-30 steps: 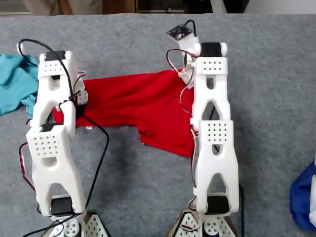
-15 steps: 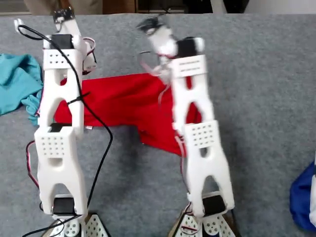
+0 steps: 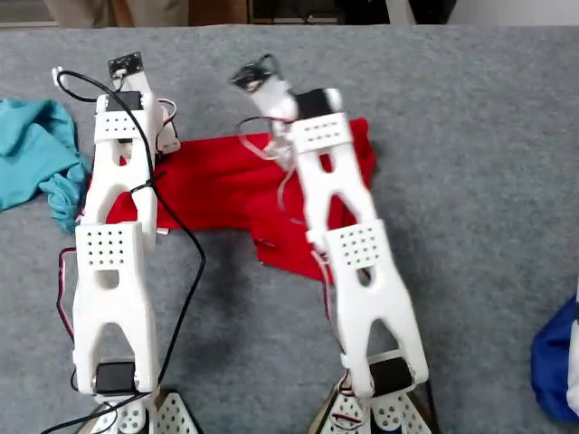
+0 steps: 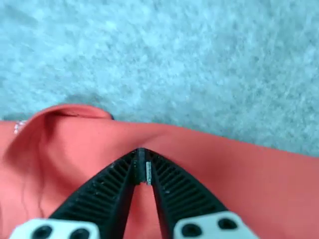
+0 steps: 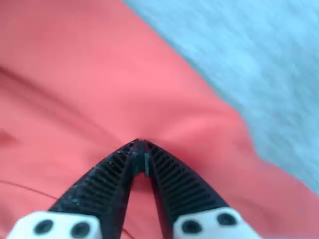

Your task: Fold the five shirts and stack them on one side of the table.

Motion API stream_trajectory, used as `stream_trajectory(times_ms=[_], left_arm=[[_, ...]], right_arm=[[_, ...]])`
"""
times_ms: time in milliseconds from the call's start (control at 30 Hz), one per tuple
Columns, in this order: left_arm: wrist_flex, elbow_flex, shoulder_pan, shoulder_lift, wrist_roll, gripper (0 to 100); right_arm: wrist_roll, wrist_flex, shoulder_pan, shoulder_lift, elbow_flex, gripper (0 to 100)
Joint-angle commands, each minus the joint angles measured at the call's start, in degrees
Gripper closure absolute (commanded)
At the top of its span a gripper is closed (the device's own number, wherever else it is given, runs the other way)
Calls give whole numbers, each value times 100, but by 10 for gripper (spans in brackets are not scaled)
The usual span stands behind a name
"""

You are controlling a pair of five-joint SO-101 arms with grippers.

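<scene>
Your left gripper (image 4: pixel 141 167) and right gripper (image 5: pixel 139 158) each touch the red shirt (image 3: pixel 217 181) with closed tips — upper centre of the high view.

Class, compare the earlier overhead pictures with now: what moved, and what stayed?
The right arm swung leftward and the left arm stretched toward the far edge of the table; the right gripper and left gripper are shut on the red shirt. The teal shirt and blue shirt stayed put.
</scene>
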Motion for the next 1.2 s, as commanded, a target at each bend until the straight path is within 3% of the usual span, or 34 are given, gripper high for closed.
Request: stream_trajectory(times_ms=[0, 300, 467, 700, 900, 1167], left_arm=[[-123, -387, -404, 57, -62, 982], [-132, -1310, -360, 418, -62, 982], [0, -1873, -105, 453, -18, 982], [1741, -3552, 440, 444, -62, 982], [2145, -2646, 123, -110, -26, 982], [2127, 229, 97, -1121, -18, 982]], right_arm=[[149, -79, 567, -22, 22, 991], [264, -62, 1121, 119, -40, 991], [264, 369, 927, -136, -391, 991], [211, 870, 251, -831, -1095, 991], [255, 800, -479, -1622, -163, 991], [378, -290, -664, -1095, 523, 991]])
